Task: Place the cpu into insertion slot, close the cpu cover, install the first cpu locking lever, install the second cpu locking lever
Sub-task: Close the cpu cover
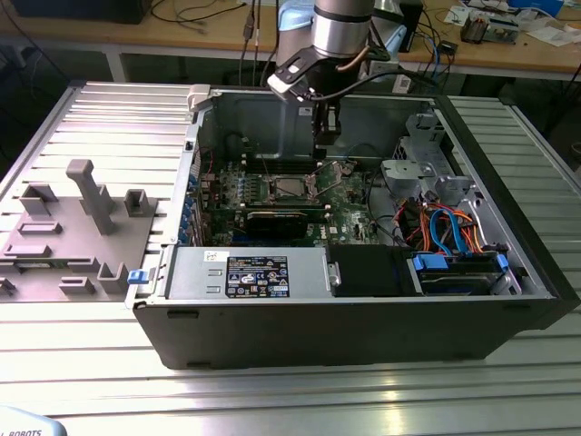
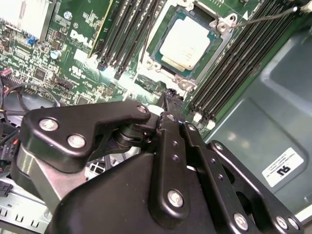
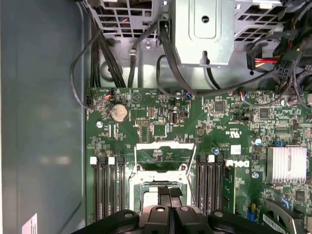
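Second wrist view: cpu (image 2: pixel 187 41) in slot (image 2: pixel 157 61)

Case top: open; the way down to the green circuit board (image 1: pixel 349 198) is free from above.
Case walls (image 1: pixel 263 123): fence the board on every side.
Over the insertion slot (image 2: pixel 168 66): the gripper (image 3: pixel 170 191) hangs just above, fingers pressed together, taking the room beside the seated cpu (image 2: pixel 187 39).
Slot flanks: rows of black memory slots (image 2: pixel 234 63) close on both sides (low, but tight).
cpu cover (image 3: pixel 163 145): lies open just beyond the slot.
Wire lever (image 2: pixel 265 15): juts out beside the slot.
Exterior view's right: drive cage (image 1: pixel 422 154) and cables (image 1: pixel 449 227) crowd the board's edge.
Near side: long black card (image 1: pixel 277 221), then power supply (image 1: pixel 245 272).
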`<state>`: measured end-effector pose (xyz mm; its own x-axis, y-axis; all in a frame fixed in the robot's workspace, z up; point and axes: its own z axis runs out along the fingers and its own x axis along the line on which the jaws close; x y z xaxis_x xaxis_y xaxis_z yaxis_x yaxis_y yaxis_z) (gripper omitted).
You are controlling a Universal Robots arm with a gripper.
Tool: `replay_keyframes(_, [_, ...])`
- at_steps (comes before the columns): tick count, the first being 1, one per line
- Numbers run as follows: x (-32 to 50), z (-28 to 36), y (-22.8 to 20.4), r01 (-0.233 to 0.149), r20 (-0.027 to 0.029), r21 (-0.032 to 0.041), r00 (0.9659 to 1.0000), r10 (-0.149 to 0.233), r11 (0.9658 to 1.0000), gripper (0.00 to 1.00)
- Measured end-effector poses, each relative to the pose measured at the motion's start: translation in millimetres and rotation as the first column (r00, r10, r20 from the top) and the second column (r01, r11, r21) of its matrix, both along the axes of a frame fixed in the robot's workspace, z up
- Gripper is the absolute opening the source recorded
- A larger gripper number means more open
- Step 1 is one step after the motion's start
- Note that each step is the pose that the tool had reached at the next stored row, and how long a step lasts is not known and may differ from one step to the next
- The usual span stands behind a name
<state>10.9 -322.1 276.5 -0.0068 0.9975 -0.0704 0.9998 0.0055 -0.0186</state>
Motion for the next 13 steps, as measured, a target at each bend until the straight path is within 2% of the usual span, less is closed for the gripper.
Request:
replay_keyframes(5, [9.4, 0.0, 0.0, 0.000, -0.0001, 0.0000, 1.0000, 0.000, 1.0000, 0.11])
replay_keyframes(13, [19.1, 0.0, 0.0, 0.000, -0.0001, 0.0000, 1.0000, 0.000, 1.0000, 0.11])
